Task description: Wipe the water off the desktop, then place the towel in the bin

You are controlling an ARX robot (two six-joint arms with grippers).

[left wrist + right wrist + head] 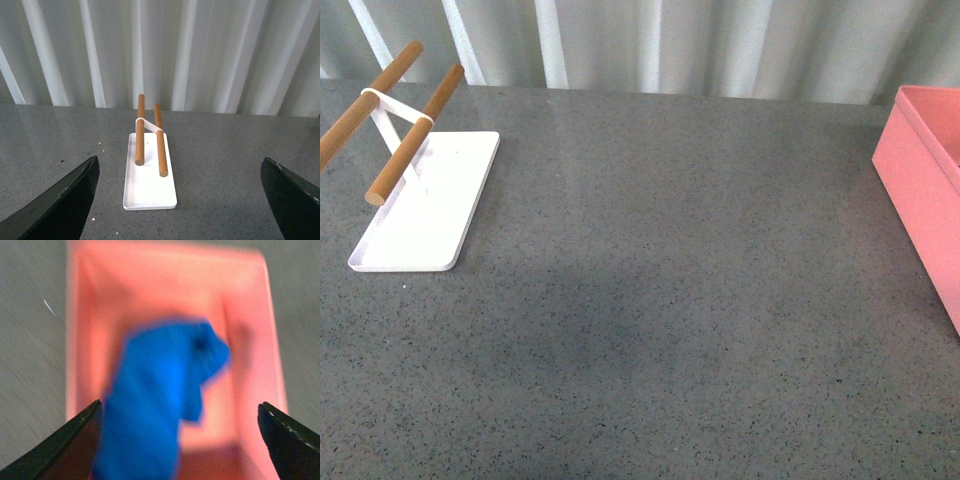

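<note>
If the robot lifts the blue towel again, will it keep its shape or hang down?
The towel would probably hang limp: it already lies bunched and folded inside the bin. It looks thick and fuzzy, so likely light and not slippery. The view is blurred, so this is uncertain.

The right wrist view is blurred throughout; the towel (160, 400) shows only as a soft blue shape running off the lower edge, inside the bin (80, 340); in the front view the bin is cut by the right edge; the wooden rods (380, 90) leave the upper left edge; only the fingertips (55, 200) show at the lower corners of each wrist view.
</note>
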